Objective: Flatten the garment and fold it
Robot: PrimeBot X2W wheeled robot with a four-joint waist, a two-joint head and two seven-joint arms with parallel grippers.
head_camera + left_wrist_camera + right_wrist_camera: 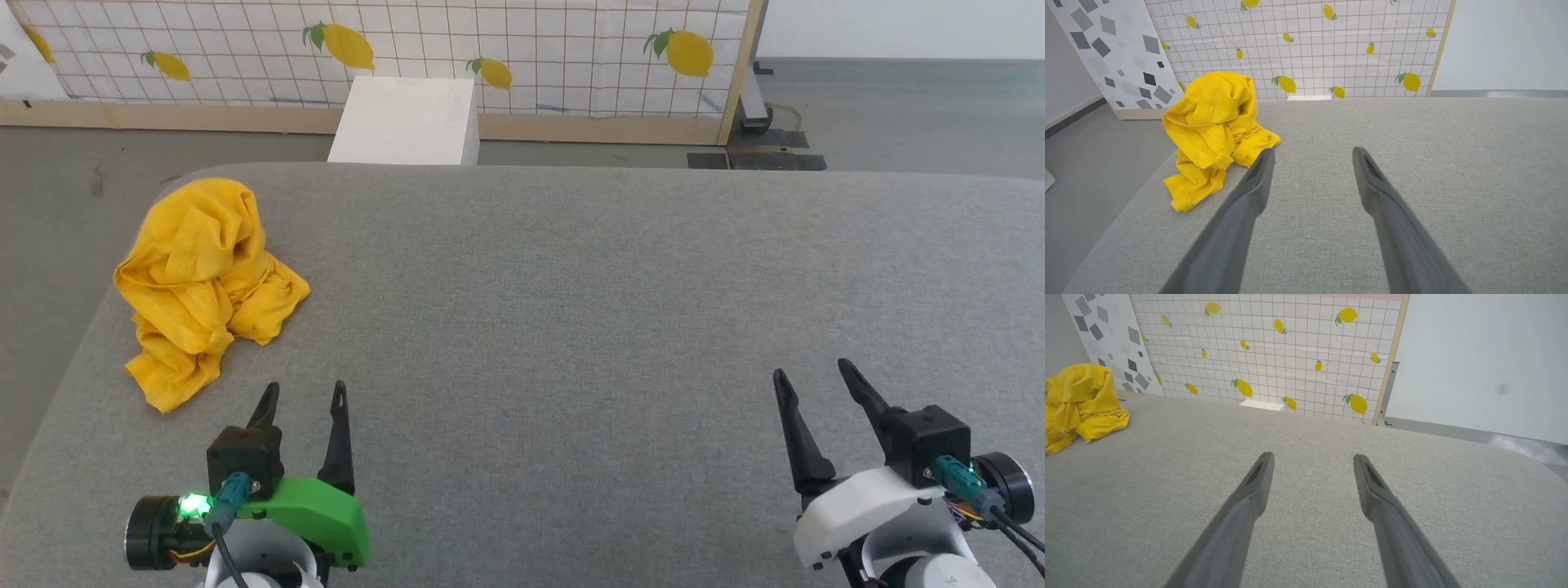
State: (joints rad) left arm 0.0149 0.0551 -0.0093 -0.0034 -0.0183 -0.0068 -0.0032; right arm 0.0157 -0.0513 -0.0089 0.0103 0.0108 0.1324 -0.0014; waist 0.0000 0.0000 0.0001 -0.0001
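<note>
place: robot test studio | evidence: freestanding lemon-print backdrop panel (531,49), grey fabric-covered worktable (571,286), plain grey floor (898,106)

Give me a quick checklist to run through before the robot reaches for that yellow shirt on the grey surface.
1. Left pincer open and empty: ok.
2. Right pincer open and empty: ok.
3. Garment flattened: not ok, it is a crumpled heap.
4. Garment well inside the grey surface: not ok, it sits right at the left edge.
5. Bare surface between left pincer and garment: ok.
6. Collar or sleeves findable for a grasp: cannot tell, the folds hide them.
</note>
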